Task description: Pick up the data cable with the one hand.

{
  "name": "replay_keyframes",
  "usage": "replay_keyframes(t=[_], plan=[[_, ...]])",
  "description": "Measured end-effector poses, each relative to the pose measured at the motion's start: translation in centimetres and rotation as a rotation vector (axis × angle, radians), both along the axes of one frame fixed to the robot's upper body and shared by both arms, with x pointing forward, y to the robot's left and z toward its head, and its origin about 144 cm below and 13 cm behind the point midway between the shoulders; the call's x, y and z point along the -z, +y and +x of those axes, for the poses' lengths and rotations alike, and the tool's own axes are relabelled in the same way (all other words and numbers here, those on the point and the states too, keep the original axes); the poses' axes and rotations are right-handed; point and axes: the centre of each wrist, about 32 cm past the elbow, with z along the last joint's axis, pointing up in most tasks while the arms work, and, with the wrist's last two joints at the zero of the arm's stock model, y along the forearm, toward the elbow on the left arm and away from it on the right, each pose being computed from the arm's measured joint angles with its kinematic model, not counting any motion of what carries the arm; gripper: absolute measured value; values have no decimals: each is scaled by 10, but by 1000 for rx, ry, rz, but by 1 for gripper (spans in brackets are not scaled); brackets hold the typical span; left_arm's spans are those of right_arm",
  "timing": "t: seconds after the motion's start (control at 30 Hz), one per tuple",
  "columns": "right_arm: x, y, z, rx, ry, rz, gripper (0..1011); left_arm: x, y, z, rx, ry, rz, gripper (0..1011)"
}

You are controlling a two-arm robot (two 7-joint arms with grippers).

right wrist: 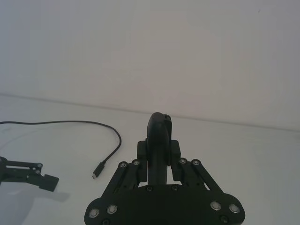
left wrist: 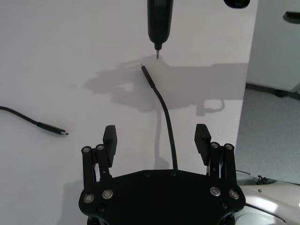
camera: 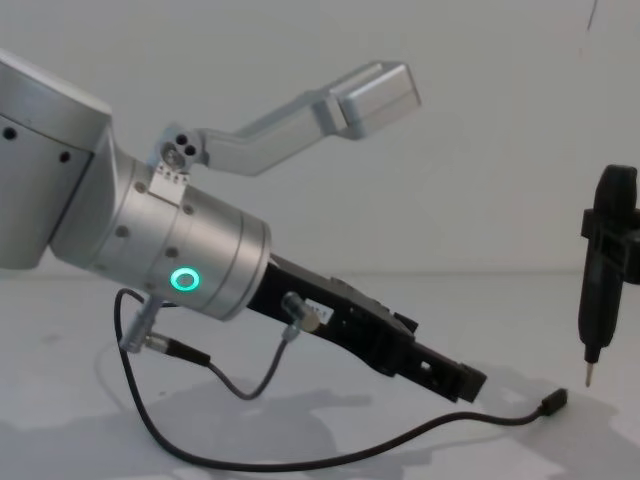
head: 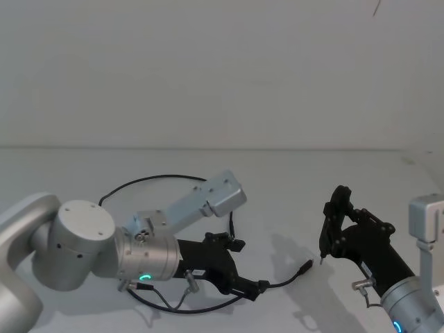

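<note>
The data cable (head: 164,177) is a thin black cord looping over the white table. One plug (head: 304,266) lies at the front right. In the left wrist view the cord (left wrist: 165,112) runs out between the open fingers (left wrist: 110,137) of my left gripper (left wrist: 156,138), and its other plug (left wrist: 60,132) lies off to one side. This blocky black gripper (head: 248,265) on a silver cylinder with a green ring light hovers just above the cord (camera: 420,432). My right gripper (head: 341,230) is shut on a slim black tool (camera: 604,270), whose tip hangs just above the plug (camera: 553,402).
A short grey wire (camera: 245,385) with silver plugs hangs under the left wrist. The white table (head: 291,187) ends at a white wall behind. In the left wrist view the table's edge (left wrist: 244,117) drops to the floor beyond the tool.
</note>
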Motion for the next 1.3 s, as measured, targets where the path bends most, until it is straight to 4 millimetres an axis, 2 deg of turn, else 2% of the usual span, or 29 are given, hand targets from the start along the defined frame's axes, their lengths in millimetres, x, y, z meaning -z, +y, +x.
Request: replay_keyframes(t=[0.73, 1.0, 1.1, 1.3], plan=[[0, 0, 0, 0, 0, 0, 279, 17, -16, 8, 12, 60, 50, 992], [0, 0, 0, 0, 0, 0, 279, 19, -17, 9, 10, 72, 55, 864], [0, 0, 0, 0, 0, 0, 279, 20, -18, 10, 10, 75, 57, 738], [0, 0, 0, 0, 0, 0, 279, 21, -19, 10, 9, 79, 60, 574]])
